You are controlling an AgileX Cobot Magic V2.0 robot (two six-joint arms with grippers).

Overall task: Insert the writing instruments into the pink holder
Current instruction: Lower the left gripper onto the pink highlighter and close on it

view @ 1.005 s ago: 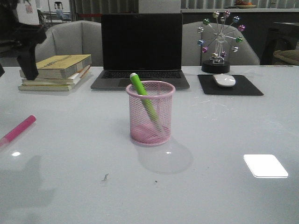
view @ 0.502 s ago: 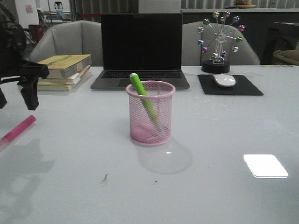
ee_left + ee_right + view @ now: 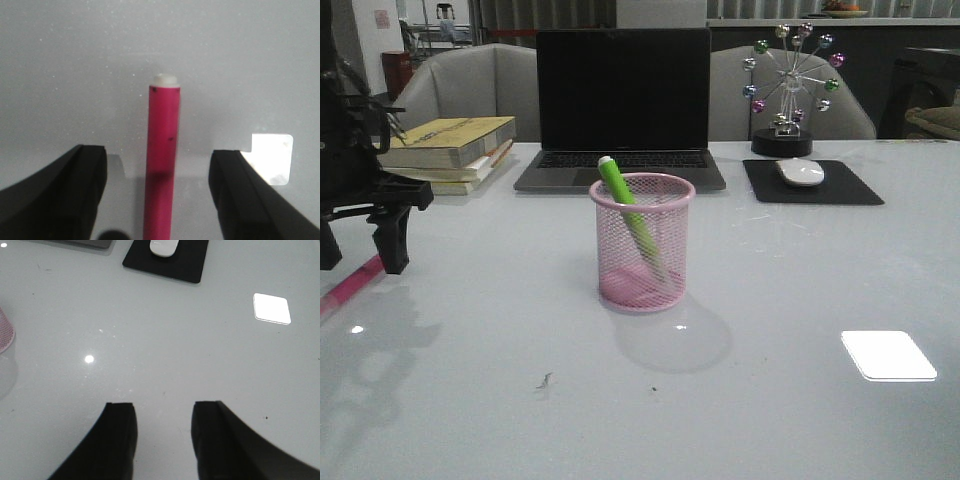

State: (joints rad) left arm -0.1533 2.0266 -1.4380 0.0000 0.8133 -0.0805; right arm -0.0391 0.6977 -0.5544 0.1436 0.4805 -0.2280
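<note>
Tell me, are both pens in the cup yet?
One is: the bright green highlighter pen already leans inside the pink wire-mesh cup. The pink highlighter pen lies on the table, between the open fingers of the left gripper, not yet gripped. Grabbing it and dropping it in is left.

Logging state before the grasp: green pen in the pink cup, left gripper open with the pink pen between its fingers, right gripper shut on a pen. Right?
Not quite: the right gripper is open and empty, as the right wrist view shows. The rest holds: green pen in the pink cup, left gripper open with the pink pen between its fingers.
</note>
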